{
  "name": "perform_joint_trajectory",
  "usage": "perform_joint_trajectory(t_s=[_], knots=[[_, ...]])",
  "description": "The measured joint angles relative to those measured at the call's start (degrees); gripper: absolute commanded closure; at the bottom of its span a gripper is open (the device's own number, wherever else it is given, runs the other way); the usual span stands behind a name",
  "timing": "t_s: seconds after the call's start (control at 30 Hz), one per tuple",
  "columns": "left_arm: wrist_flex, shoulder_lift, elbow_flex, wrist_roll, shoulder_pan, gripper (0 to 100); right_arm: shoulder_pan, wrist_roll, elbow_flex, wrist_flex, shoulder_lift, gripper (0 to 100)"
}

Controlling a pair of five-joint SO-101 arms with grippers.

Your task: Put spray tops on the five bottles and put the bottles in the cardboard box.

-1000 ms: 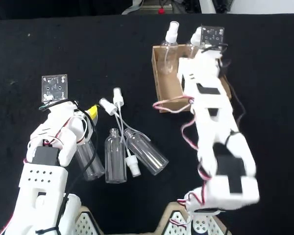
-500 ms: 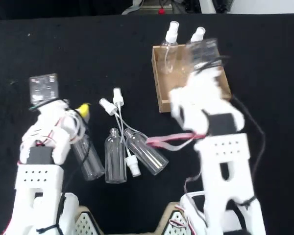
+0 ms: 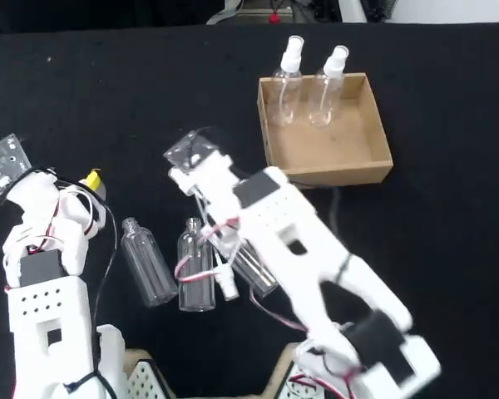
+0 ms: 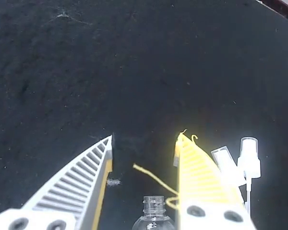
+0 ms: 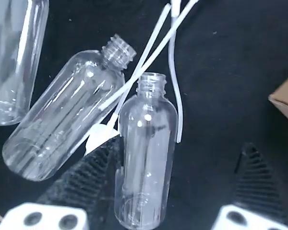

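Note:
Two clear bottles with spray tops (image 3: 289,76) (image 3: 328,79) stand at the back of the cardboard box (image 3: 333,145). Three uncapped bottles lie mid-table (image 3: 145,262) (image 3: 195,266) (image 5: 67,110). Loose spray tops (image 4: 248,155) (image 3: 226,284) lie among them. My right arm (image 3: 266,208) stretches over this group. Its gripper (image 5: 181,146) is open above them, with one bottle (image 5: 146,158) lying by one finger. My left gripper (image 4: 144,140) is open near the table's left side, with the neck of a bottle (image 4: 154,207) just behind its fingertips.
The black table runs bare to the left and far side of the loose bottles. A corner of the box (image 5: 285,100) shows near my right gripper. The thin dip tubes (image 5: 173,48) of the loose tops cross the bottle necks.
My right arm has swung from over the box to the middle of the table above the loose bottles. My left arm has drawn back to the left, off the leftmost bottle.

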Motion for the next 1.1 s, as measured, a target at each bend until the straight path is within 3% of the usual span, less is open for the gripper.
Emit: perform_joint_trajectory(t_s=[0.37,0.5,0.63,1.0,1.1], knots=[[0.0,0.0,0.0,0.1,0.0,79,-0.3,0.0,-6.7,0.0,17.1,65.4],[0.0,0.0,0.0,0.1,0.0,79,-0.2,0.0,-6.8,1.1,20.0,77.5],[0.0,0.0,0.0,0.1,0.0,79,-0.2,0.0,-6.8,2.2,20.7,86.8],[0.0,0.0,0.0,0.1,0.0,79,2.4,1.0,-11.5,4.9,14.3,86.8],[0.0,0.0,0.0,0.1,0.0,79,2.4,1.8,-11.9,-0.6,13.1,86.8]])
